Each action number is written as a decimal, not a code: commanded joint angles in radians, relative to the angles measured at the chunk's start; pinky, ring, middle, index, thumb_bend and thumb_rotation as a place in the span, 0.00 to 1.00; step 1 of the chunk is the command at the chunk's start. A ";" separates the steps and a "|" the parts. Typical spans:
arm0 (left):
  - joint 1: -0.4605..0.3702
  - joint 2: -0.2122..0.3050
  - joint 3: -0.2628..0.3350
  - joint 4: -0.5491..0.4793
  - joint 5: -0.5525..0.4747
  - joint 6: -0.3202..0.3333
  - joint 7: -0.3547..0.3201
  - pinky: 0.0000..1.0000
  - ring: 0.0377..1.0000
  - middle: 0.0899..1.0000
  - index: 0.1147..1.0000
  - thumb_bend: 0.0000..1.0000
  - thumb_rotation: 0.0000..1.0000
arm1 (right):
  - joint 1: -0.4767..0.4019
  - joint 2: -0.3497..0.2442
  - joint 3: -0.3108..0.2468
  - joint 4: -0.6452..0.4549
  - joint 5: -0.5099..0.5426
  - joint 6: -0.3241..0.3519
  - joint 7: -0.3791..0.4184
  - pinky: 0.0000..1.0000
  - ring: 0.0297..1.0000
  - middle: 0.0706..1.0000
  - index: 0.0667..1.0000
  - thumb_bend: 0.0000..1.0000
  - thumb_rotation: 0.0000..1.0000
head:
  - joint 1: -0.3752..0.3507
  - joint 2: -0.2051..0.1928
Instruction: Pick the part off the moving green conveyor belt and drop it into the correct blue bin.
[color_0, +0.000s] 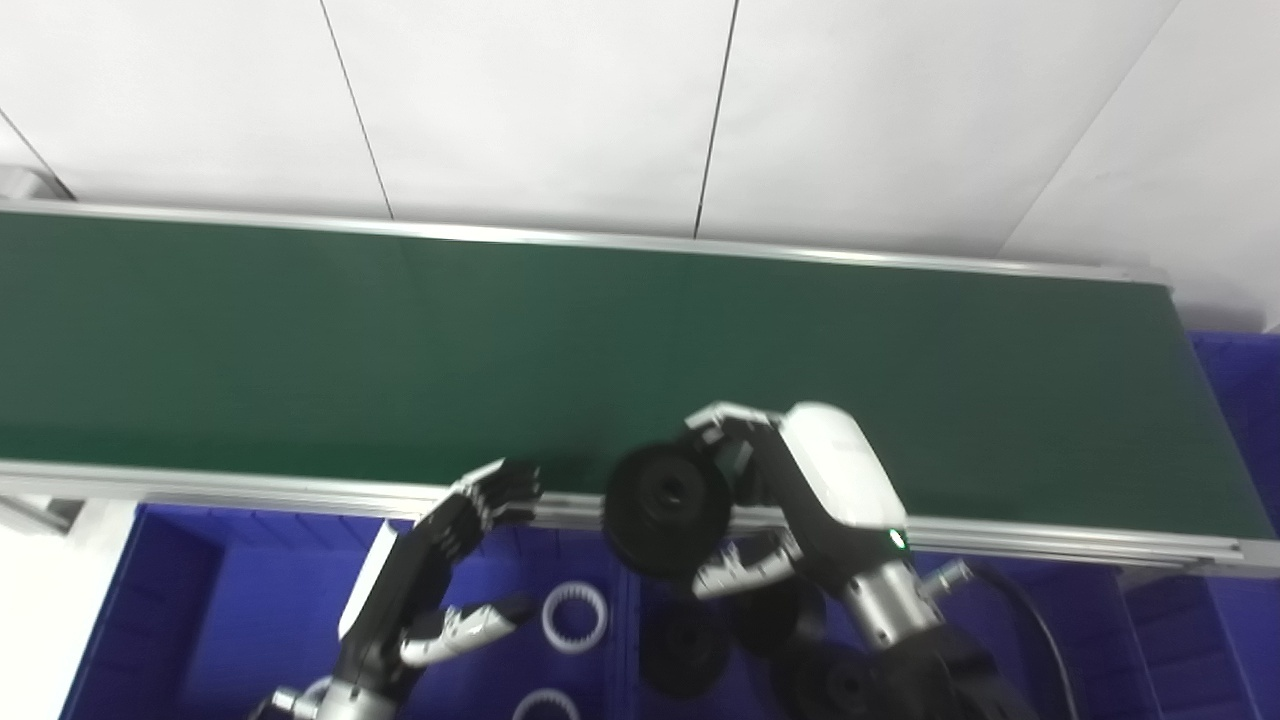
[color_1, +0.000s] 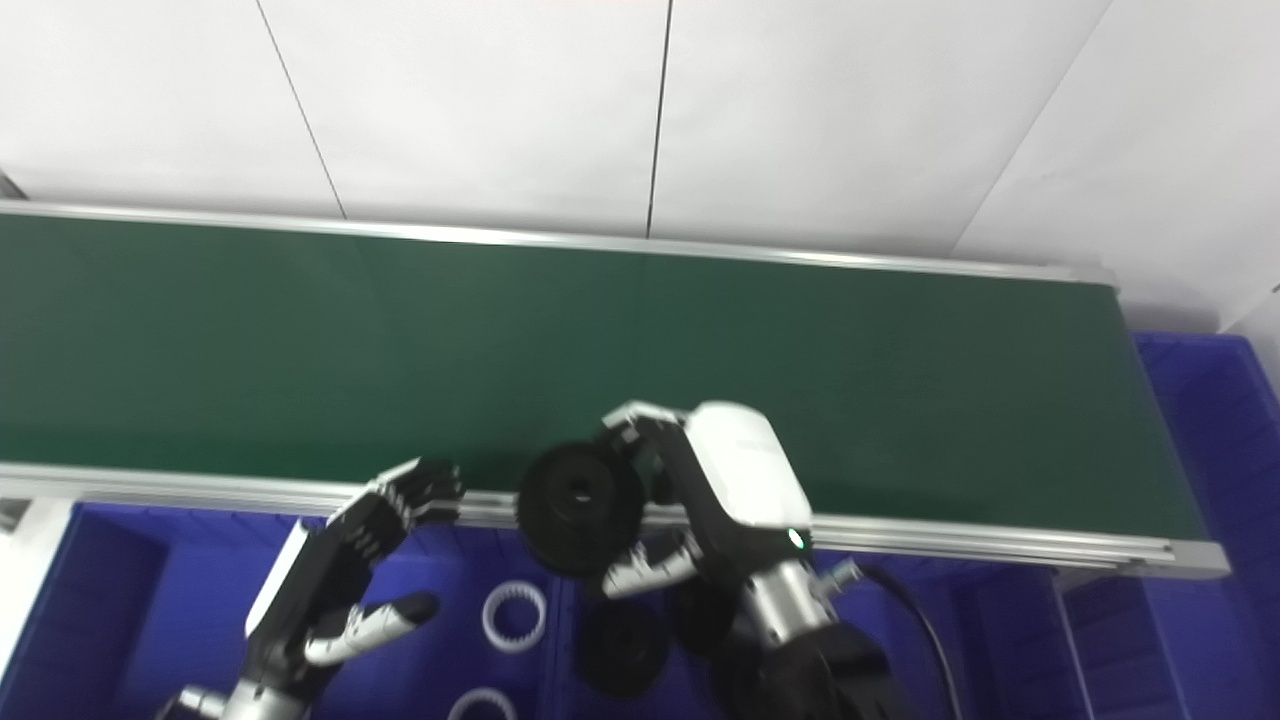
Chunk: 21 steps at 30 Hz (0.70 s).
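Note:
My right hand (color_0: 800, 490) is shut on a black round part (color_0: 668, 508) with a centre hole, holding it over the belt's near rail, above the edge of the middle blue bin (color_0: 1050, 610). Several black round parts (color_0: 690, 648) lie in that bin below the hand. My left hand (color_0: 440, 570) is open and empty above the left blue bin (color_0: 180, 610), fingertips near the rail. White toothed rings (color_0: 575, 617) lie in the left bin. The green conveyor belt (color_0: 500, 340) carries no part in view.
The belt's aluminium near rail (color_0: 1050, 540) runs across in front of the bins. Another blue bin (color_0: 1240, 400) stands at the belt's right end. A white panelled wall (color_0: 600, 100) rises behind the belt.

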 joint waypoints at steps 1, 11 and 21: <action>0.005 -0.001 0.009 -0.038 -0.017 -0.035 -0.011 0.73 0.79 0.80 0.78 0.56 0.42 | 0.041 -0.009 -0.005 -0.047 0.004 -0.076 -0.027 0.33 0.35 0.41 0.50 0.51 0.00 | -0.002 0.012; 0.007 0.005 0.020 -0.062 -0.041 -0.035 -0.036 0.72 0.79 0.81 0.79 0.51 0.40 | 0.250 -0.061 -0.047 0.029 -0.022 -0.145 -0.083 0.35 0.37 0.43 0.51 0.51 0.00 | -0.029 0.047; 0.001 0.019 0.063 -0.066 -0.065 -0.035 -0.075 0.72 0.78 0.80 0.78 0.53 0.45 | 0.230 0.000 -0.084 0.118 -0.138 -0.049 0.006 0.42 0.38 0.45 0.54 0.51 0.00 | -0.116 0.063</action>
